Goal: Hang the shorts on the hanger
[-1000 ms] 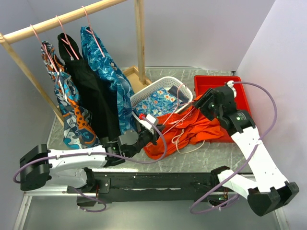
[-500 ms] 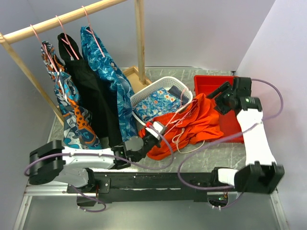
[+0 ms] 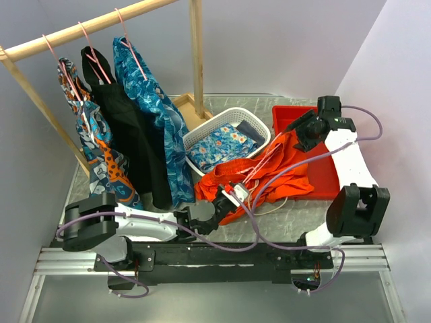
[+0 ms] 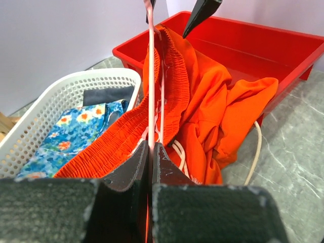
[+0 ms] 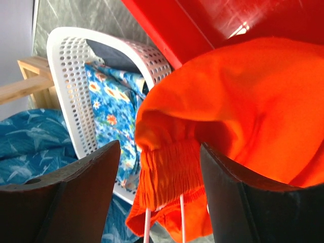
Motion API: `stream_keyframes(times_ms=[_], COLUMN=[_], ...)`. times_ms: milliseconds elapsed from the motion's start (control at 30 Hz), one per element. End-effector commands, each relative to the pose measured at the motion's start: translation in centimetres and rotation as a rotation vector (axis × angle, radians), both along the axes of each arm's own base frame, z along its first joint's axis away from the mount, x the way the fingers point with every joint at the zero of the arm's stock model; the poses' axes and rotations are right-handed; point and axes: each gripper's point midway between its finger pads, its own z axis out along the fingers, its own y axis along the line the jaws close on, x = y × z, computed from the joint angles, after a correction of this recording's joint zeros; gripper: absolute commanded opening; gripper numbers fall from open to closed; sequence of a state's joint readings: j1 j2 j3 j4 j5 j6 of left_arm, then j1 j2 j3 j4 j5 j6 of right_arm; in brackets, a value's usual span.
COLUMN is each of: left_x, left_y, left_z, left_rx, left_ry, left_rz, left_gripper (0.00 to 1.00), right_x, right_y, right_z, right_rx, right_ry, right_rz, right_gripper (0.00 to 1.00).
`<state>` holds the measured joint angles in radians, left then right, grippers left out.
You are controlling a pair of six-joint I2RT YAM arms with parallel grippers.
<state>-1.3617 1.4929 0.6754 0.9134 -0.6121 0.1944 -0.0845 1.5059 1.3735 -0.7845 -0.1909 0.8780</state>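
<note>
Two tools: my L tool [image 4: 152,150] pinches the hanger [image 4: 151,76] wire, shorts [image 4: 212,106] bunched on it; my R tool [image 5: 159,152] gapes wide nr them.

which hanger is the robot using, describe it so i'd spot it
Find the red tray on the right, where orange shorts spill out. A thin pink wire hanger runs through their gathered waistband, pinched in the left gripper. The other pink hangers hang on the wooden rail.

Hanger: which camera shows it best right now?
Left wrist: the hanger runs from the shut left fingers up along the shorts waistband. Right wrist shows only two wire bits under the fabric; top external, faint thin lines among the folds.
</note>
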Motion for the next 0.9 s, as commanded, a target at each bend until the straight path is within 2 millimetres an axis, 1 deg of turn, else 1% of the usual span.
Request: stream_keyframes(times_ms=[0, 33, 100, 133, 167, 233, 267, 333, 433, 500, 533, 567, 600, 633, 667, 700, 733, 767, 800, 833, 867], left_x=[0.1, 0.2, 0.5, 0.5, 0.6, 0.6, 0.6, 0.4, 0.7, 0.9, 0.9, 0.9, 1.0, 1.2, 1.3, 1.3, 1.3, 1.2, 1.1, 0.9, 0.7], left_y=[-0.7, -0.9, -1.0, -1.0, -1.2, -1.6, -1.8, -2.2, -2.3, -2.7, -2.9, -3.4, -3.5, -3.7, -3.9, -3.9, -3.9, -3.7, -3.5, -3.0, -2.6], left_z=[4.5, 4.4, 4.5, 4.7, 4.8, 4.9, 5.0, 5.2, 5.5, 5.5, 5.1, 5.1, 5.1, 4.3, 4.2, 3.9, 3.6, 3.3, 3.3, 4.0, 3.3], left_rx=[-0.132, -0.130, -0.133, -0.136, -0.130, -0.124, -0.122, -0.123, -0.131, -0.129, -0.114, -0.124, -0.126, -0.102, -0.116, -0.111, -0.118, -0.117, -0.124, -0.166, -0.145], left_ry=[-0.066, -0.069, -0.086, -0.095, -0.106, -0.114, -0.119, -0.121, -0.120, -0.111, -0.101, -0.084, -0.074, -0.053, -0.025, -0.007, 0.028, 0.048, 0.063, 0.090, 0.112], left_rz=[0.026, 0.028, 0.042, 0.043, 0.044, 0.040, 0.034, 0.024, 0.031, 0.034, 0.031, 0.023, 0.027, 0.034, 0.042, 0.045, 0.048, 0.052, 0.048, 0.040, 0.039], left_gripper=[0.01, 0.01, 0.01, 0.01, 0.01, 0.01, 0.01, 0.01, 0.01, 0.01, 0.01, 0.01, 0.01, 0.01, 0.01, 0.05, 0.10, 0.19, 0.26, 0.35, 0.53], right_x=[0.9, 0.4, 0.2, -0.3, -0.3, -0.8, -0.9, -1.2, -1.9, -2.1, -2.5, -2.6, -2.7, -2.9, -3.0, -3.2, -3.4, -3.5, -3.7, -3.8, -3.9], right_y=[0.3, 0.6, 0.9, 1.1, 1.5, 2.2, 2.9, 2.9, 3.3, 3.4, 3.4, 3.4, 3.3, 3.2, 3.2, 3.2, 3.1, 3.1, 3.1, 3.1, 3.0], right_z=[0.5, -0.1, -0.6, -1.4, -1.1, -1.3, -1.1, -0.9, -1.1, -0.9, -0.9, -0.9, -0.8, -0.8, -0.8, -1.0, -1.0, -1.1, -1.6, -1.3, -1.4], right_rx=[-0.020, -0.018, -0.015, -0.011, -0.002, 0.013, 0.014, 0.003, 0.022, 0.028, 0.026, 0.024, 0.018, 0.012, 0.009, 0.006, 0.003, 0.001, 0.001, 0.001, -0.003], right_ry=[-0.024, -0.012, -0.017, -0.001, -0.019, -0.024, -0.033, -0.036, -0.031, -0.044, -0.052, -0.058, -0.060, -0.059, -0.057, -0.053, -0.050, -0.051, -0.045, -0.062, -0.065], right_rz=[0.006, 0.014, 0.020, 0.023, 0.032, 0.046, 0.063, 0.060, 0.076, 0.075, 0.074, 0.074, 0.075, 0.071, 0.076, 0.081, 0.082, 0.085, 0.085, 0.084, 0.079], right_gripper=[0.70, 0.69, 0.68, 0.67, 0.65, 0.63, 0.61, 0.60, 0.53, 0.45, 0.43, 0.36, 0.30, 0.25, 0.14, 0.07, 0.01, 0.00, 0.00, 0.00, 0.00])
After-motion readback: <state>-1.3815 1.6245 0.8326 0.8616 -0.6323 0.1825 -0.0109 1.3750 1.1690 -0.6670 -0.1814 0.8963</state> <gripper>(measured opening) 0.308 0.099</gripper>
